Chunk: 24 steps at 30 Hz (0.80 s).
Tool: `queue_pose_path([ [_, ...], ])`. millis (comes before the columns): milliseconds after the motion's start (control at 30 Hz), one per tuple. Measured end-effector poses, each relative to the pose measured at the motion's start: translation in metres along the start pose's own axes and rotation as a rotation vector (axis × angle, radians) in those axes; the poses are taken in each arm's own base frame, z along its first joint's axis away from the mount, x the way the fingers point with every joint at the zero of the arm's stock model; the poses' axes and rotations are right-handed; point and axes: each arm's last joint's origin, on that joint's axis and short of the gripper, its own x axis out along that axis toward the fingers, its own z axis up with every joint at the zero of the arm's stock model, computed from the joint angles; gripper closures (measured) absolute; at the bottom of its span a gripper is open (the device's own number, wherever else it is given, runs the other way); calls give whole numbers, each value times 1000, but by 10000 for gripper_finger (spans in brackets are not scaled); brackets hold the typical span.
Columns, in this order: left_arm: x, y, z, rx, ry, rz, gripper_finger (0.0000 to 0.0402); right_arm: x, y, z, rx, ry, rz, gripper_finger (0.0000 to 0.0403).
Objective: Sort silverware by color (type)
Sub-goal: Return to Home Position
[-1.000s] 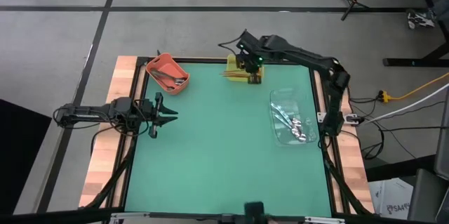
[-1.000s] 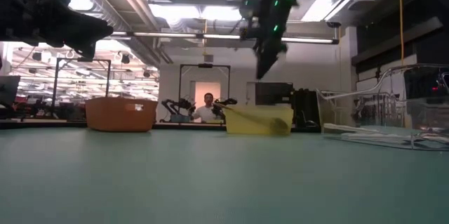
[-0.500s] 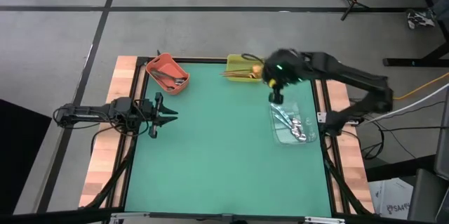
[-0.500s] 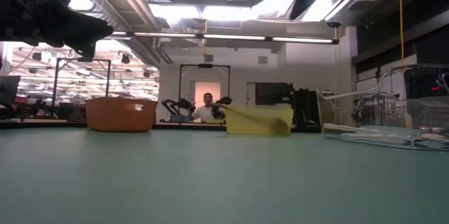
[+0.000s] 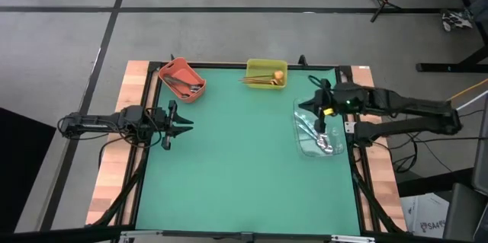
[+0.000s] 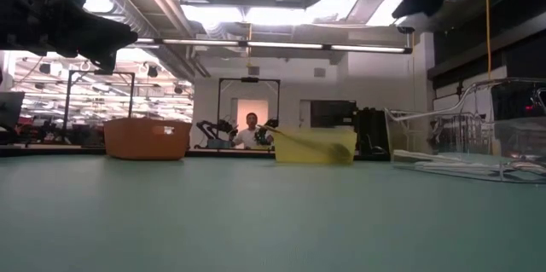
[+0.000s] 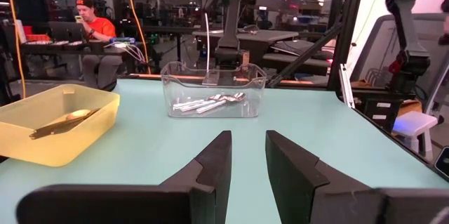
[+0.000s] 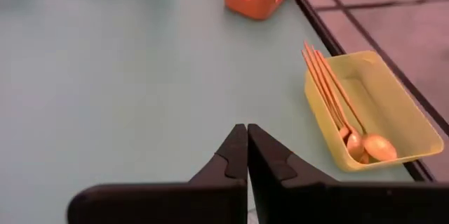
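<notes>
The silverware lies sorted in three bins. Dark spoons are in the orange bin (image 5: 183, 79), gold spoons (image 8: 337, 104) in the yellow bin (image 5: 266, 73), and silver spoons (image 7: 210, 102) in the clear bin (image 5: 316, 130). My right gripper (image 5: 321, 123) hangs shut and empty above the clear bin, slanting down toward the table's middle; in its wrist view (image 8: 247, 147) the fingers meet. My left gripper (image 5: 185, 124) waits at the table's left side, level, open and empty (image 7: 247, 161).
The green mat (image 5: 244, 167) lies bare between the bins. The orange bin (image 6: 147, 138) and yellow bin (image 6: 311, 146) stand along the far edge, and the clear bin (image 6: 478, 165) by the right edge. A person (image 6: 252, 132) sits in the room beyond.
My right gripper has swung away from over the yellow bin, toward the table's right and near edges, and now hangs over the clear bin. It rose a little and turned as it went. The spoons and bins have stayed where they were.
</notes>
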Motion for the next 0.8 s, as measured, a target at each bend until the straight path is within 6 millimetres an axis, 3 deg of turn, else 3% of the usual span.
queue_pose_path([
  [400, 0, 0, 0, 0, 0, 0, 319, -4, 0, -73, 72, -146, 6, 402],
  [800, 0, 0, 0, 0, 0, 0, 319, -12, 0, -119, 120, -322, 17, 402],
])
